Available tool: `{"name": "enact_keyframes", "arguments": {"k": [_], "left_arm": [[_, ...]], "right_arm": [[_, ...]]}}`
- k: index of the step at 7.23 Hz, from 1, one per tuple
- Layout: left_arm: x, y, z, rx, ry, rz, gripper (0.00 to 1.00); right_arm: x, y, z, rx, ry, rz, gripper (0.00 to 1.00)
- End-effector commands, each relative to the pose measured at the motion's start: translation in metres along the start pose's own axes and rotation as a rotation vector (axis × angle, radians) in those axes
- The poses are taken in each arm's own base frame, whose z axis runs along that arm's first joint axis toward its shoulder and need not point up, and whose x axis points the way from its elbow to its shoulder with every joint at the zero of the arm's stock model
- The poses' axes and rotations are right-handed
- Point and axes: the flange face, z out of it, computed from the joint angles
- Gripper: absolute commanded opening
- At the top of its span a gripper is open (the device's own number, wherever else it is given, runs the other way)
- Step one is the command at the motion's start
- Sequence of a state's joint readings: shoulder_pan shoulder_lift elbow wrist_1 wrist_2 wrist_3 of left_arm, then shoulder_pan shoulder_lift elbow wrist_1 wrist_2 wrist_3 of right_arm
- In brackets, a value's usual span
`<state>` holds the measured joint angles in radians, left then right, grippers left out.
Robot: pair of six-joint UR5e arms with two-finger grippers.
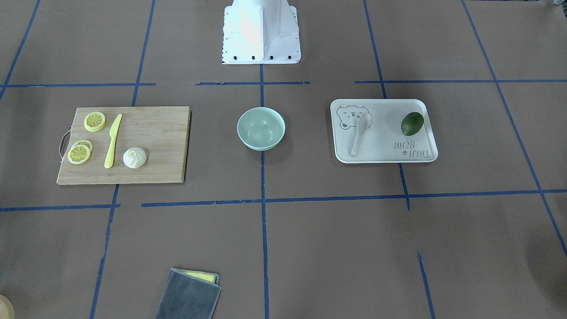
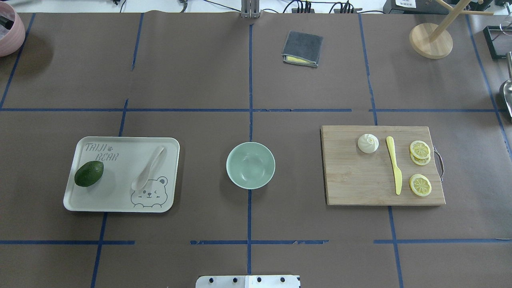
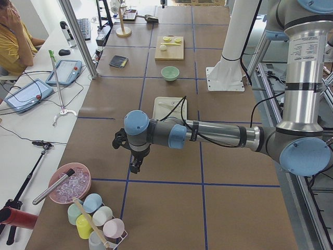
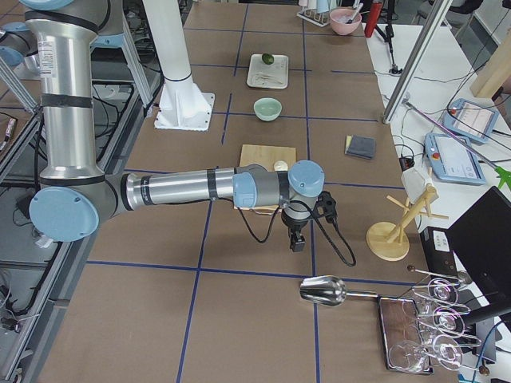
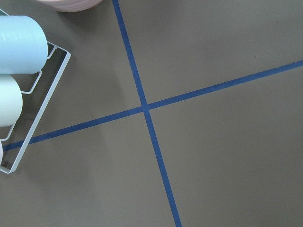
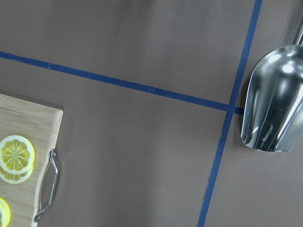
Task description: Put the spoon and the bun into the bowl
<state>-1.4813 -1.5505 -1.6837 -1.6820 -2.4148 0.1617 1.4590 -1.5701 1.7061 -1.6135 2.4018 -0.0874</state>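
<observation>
The pale spoon (image 2: 149, 172) lies on the white bear-printed tray (image 2: 120, 202) at the table's left, on the right in the front view (image 1: 361, 133). The white pleated bun (image 2: 368, 143) sits on the wooden cutting board (image 2: 360, 180) at the right, on the left in the front view (image 1: 134, 157). The mint-green bowl (image 2: 250, 165) stands empty at the centre. My left gripper (image 3: 134, 166) shows only in the exterior left view, far from the tray; I cannot tell if it is open. My right gripper (image 4: 298, 242) shows only in the exterior right view, beyond the board; I cannot tell its state.
An avocado (image 2: 89, 173) lies on the tray. A yellow knife (image 2: 394, 164) and lemon slices (image 2: 420, 185) lie on the board. A folded grey cloth (image 2: 302, 49) is at the far side. A metal scoop (image 6: 274, 104), a cup rack (image 5: 14, 85) and a pink bowl (image 3: 70, 183) stand at the table's ends.
</observation>
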Motion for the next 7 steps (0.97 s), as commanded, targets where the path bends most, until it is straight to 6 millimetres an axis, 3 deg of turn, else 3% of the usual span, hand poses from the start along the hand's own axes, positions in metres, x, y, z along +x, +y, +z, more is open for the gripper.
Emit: {"name": "enact_keyframes", "arguments": {"k": [1, 2, 3, 4, 5, 6, 7], "left_arm": [[0.106, -0.039, 0.054, 0.023, 0.172, 0.161, 1.0], [0.165, -0.056, 0.07, 0.066, 0.232, 0.187, 1.0], [0.228, -0.075, 0.073, 0.129, 0.324, 0.171, 1.0], [0.304, -0.081, 0.099, 0.109, 0.395, 0.128, 1.0], [0.378, -0.081, 0.141, 0.145, 0.337, 0.082, 0.99], [0.417, -0.066, 0.181, 0.188, 0.238, 0.091, 0.98], [0.423, -0.061, 0.2, 0.164, 0.156, 0.077, 0.95]], "right_arm": [[-0.007, -0.002, 0.008, -0.015, -0.004, -0.015, 1.0], [-0.008, -0.002, 0.008, -0.017, -0.004, -0.016, 1.0], [-0.007, -0.003, 0.011, -0.018, -0.004, -0.017, 1.0], [-0.008, -0.003, 0.01, -0.014, -0.003, -0.023, 1.0], [-0.005, -0.003, 0.012, -0.017, 0.003, -0.02, 1.0], [-0.005, -0.002, 0.012, -0.018, 0.003, -0.019, 1.0], [-0.002, 0.0, 0.015, -0.025, 0.003, -0.012, 1.0]]}}
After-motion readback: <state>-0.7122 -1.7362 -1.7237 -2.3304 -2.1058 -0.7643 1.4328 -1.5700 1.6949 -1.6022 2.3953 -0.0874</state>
